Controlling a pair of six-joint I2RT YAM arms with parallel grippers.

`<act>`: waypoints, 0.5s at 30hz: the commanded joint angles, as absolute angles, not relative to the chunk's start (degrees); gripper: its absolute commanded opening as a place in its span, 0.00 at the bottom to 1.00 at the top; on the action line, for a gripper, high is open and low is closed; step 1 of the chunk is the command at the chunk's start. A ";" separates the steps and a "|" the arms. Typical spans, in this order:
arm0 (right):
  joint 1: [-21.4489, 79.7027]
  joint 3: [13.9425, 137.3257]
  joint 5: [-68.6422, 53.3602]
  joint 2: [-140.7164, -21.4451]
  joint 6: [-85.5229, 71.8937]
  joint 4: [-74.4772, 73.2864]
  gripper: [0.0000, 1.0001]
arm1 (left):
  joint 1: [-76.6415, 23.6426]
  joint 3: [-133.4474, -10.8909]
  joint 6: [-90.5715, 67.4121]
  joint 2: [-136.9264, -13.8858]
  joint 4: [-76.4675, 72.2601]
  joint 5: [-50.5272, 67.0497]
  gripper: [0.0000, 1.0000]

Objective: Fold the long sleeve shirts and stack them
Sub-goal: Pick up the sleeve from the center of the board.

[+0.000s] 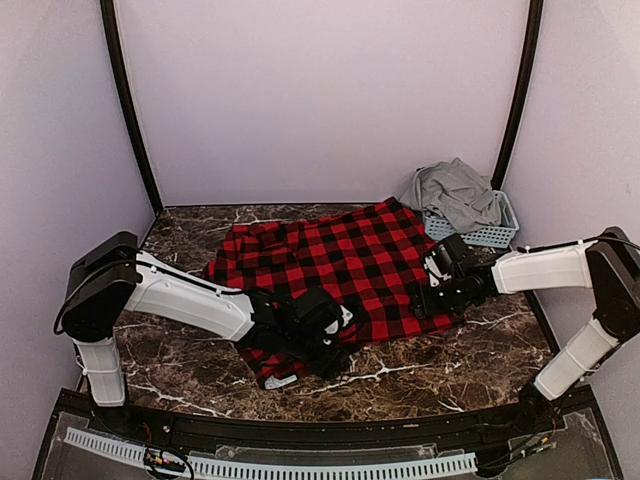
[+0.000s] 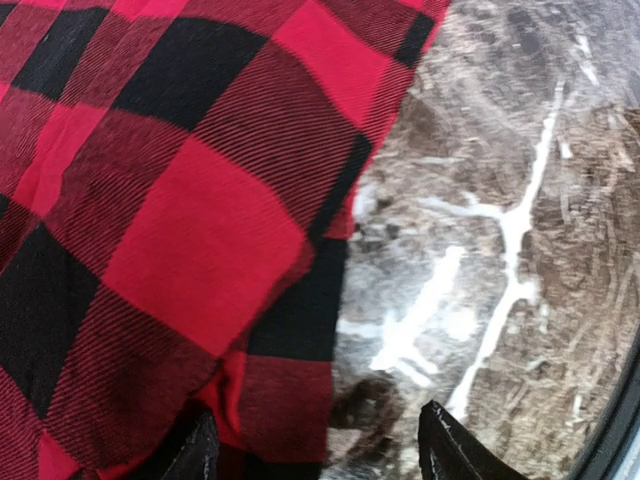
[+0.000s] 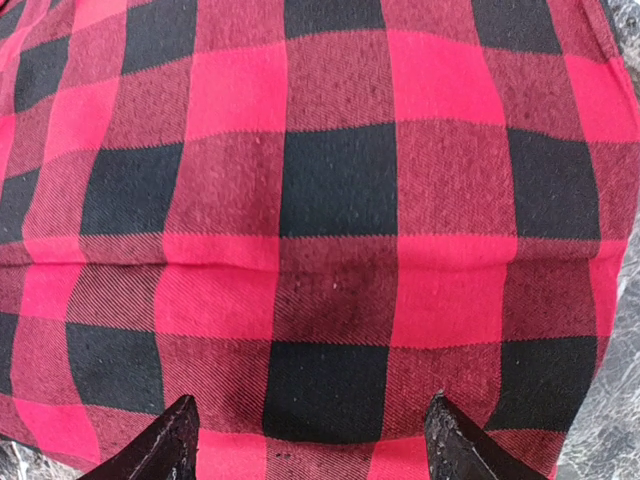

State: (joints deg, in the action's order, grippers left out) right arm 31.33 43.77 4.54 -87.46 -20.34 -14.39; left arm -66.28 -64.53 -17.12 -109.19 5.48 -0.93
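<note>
Checked shirt (image 1: 350,255) covers mid-table, basket (image 1: 490,236) blocks the far-right corner; bare table (image 1: 480,360) lies in front.

Overhead camera looks down; both wrist cameras closely face the checked shirt (image 1: 350,262).

The left arm (image 1: 190,298) has a long white tapered link, edged by a thin dark line along its top. It joins a bulky black left housing (image 1: 100,285) with rounded corners, and below that is a white, boxy left post (image 1: 100,372). The right arm (image 1: 540,268) is built alike, with a white link, a black right housing (image 1: 618,280) and a white right post (image 1: 575,358). A thin black cable (image 1: 560,245) runs above its link. Both wrists are black blocks with small white patches. The left end effector (image 2: 318,458) ends in two dark, pointed fingertips (image 2: 458,458). The right end effector (image 3: 315,450) has the same wedge-shaped pair, slightly glossy.
</note>
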 commanded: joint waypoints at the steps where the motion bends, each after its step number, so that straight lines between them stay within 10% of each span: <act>1: 31.03 42.54 3.60 -87.89 -19.96 -12.33 0.74 | -66.97 -65.92 -16.76 -110.50 9.22 -6.64 0.65; 15: 30.05 42.59 4.57 -89.10 -19.03 -12.86 0.73 | -71.10 -64.15 -15.39 -112.75 13.01 -8.20 0.09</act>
State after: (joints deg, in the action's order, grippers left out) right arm 30.76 43.03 3.90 -88.25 -19.68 -13.72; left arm -69.93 -65.54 -15.81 -111.22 6.50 -9.39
